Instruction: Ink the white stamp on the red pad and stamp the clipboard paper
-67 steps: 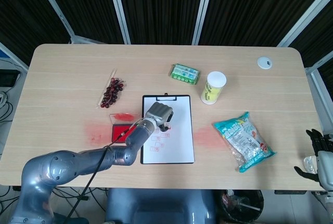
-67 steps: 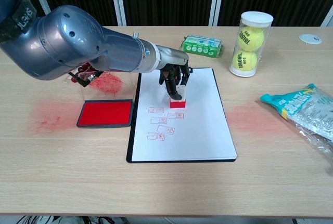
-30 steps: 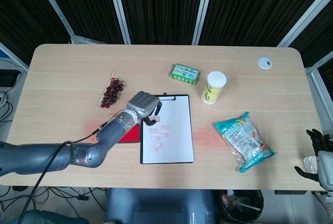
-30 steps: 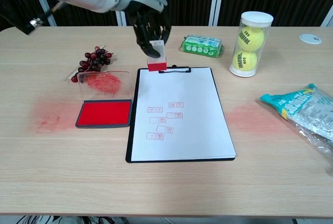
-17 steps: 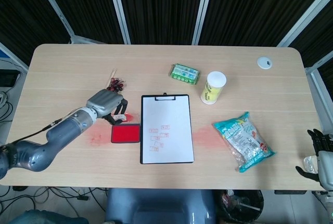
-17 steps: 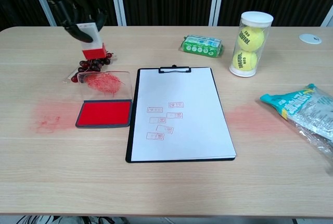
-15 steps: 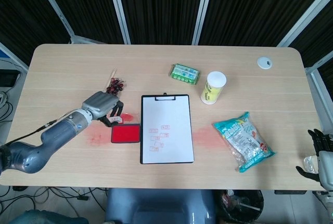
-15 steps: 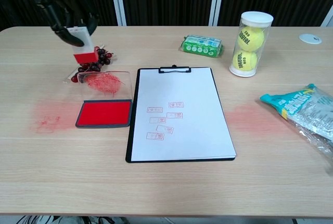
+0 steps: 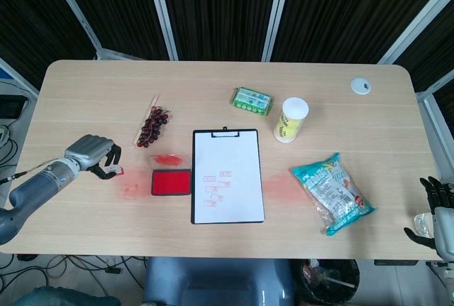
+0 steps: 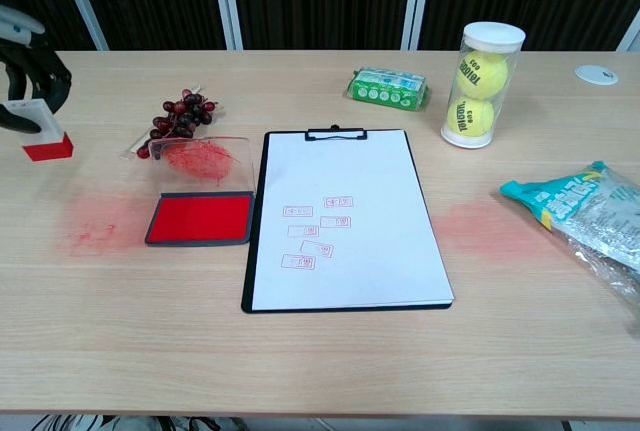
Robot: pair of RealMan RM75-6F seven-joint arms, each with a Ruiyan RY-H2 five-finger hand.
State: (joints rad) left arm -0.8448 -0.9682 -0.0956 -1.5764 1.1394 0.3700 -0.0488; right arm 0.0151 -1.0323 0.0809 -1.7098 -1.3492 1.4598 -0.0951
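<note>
Stamp (image 10: pixel 40 128) now left of pad (image 10: pixel 201 218)

A light wooden table (image 9: pixel 106 86) with rounded corners is carrying a black clipboard with white paper (image 9: pixel 228 175) near the middle of its front edge, with an open red ink pad (image 9: pixel 170 182) lying just beside it, and reddish smears are showing on the wood on either side. A bunch of dark grapes (image 9: pixel 152 126), a green packet (image 9: pixel 252 100) and a clear tube of yellow tennis balls (image 9: pixel 290 120) are sitting further back. A crinkled blue snack bag (image 9: pixel 332 192) is lying toward the right edge, and a small white disc (image 9: pixel 361 86) is resting near the back right corner.
</note>
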